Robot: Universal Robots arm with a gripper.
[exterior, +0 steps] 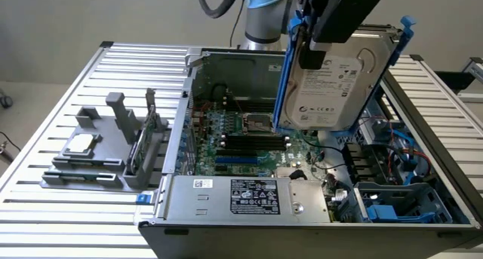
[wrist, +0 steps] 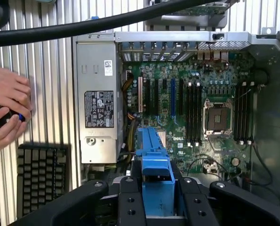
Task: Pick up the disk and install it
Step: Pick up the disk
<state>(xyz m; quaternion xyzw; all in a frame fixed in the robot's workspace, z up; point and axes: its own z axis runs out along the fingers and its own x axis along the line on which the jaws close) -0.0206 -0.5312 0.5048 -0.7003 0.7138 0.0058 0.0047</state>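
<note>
The claw (exterior: 311, 54) is clenched on the disk (exterior: 336, 89), holding it upright above the open computer case (exterior: 234, 64). The pickup looks done; the disk is not yet installed.

Arm (exterior: 264, 1) raised high, wrist pointing down, end effector (exterior: 302, 52) clamped on the disk (exterior: 332, 83)

Upright disk (exterior: 332, 89) clamped in fingers (exterior: 309, 56), above open computer case (exterior: 241, 72)
</note>
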